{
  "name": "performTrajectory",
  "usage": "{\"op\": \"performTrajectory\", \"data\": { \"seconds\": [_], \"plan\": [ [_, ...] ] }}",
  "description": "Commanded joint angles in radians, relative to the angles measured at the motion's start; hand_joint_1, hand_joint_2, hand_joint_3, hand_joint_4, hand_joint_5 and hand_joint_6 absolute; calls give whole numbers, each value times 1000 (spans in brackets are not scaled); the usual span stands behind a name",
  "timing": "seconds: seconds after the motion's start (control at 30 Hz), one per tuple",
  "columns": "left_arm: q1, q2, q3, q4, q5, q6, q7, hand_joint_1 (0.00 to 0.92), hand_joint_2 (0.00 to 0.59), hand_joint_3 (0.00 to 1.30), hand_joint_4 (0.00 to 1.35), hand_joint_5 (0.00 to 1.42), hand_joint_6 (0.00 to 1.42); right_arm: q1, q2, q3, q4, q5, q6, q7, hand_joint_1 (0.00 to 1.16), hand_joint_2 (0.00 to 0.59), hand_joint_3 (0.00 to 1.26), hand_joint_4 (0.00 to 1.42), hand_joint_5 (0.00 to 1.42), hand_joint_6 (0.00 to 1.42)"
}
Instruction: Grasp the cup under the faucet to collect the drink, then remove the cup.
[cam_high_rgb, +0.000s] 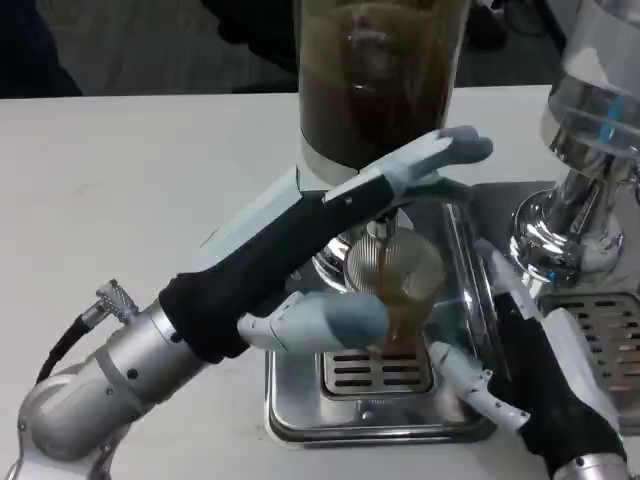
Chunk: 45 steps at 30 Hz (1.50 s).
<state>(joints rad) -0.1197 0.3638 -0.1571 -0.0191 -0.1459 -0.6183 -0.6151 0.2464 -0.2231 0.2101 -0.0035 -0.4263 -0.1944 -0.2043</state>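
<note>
Nearest me, my left forearm comes in from the lower left corner, silver at the elbow, then black, reaching up across the white table (120, 170). My left hand (400, 175) stretches to the base of the drink dispenser (375, 80), its long fingers (450, 150) extended and lying at the faucet (380, 232) lever; I cannot tell how firmly they press it. Its thumb hangs lower, pale and rounded, in front of the cup (398, 285).

On my other side, my right hand (520, 350) rises from the lower right corner. Its fingers (470, 385) reach toward the cup's lower right side, spread wide, and seem to touch the glass, though the contact is partly hidden.

The cup is clear and ribbed, standing upright on the metal drip tray (300, 400) directly under the faucet, with brown drink inside it. The slotted grate (375, 372) lies just before it.

Beyond stands the dispenser's clear tank, dark with brown liquid. To the right is a second dispenser (590, 130), chrome and shiny, with its own drip grate (610, 320).
</note>
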Motion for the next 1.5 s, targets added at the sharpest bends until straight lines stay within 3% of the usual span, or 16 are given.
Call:
{"op": "performTrajectory", "data": {
  "seconds": [0.03,0.37,0.77,1.5],
  "plan": [
    [23,8,-7,10,19,8,-7,0,73,116,38,195,129,-29,-8,-17,31,70,-43,68,522,269,0,0,0,1],
    [28,11,-2,-2,15,14,1,0,73,121,38,194,124,-62,-7,-28,44,80,-17,122,669,212,0,0,0,0],
    [42,10,6,-15,11,31,1,0,73,124,38,194,122,-148,68,-39,167,154,-42,148,698,189,0,0,0,0],
    [77,10,17,-59,25,56,35,0,83,137,39,202,106,-254,86,-29,280,169,-94,201,701,188,0,0,0,0]
  ]
}}
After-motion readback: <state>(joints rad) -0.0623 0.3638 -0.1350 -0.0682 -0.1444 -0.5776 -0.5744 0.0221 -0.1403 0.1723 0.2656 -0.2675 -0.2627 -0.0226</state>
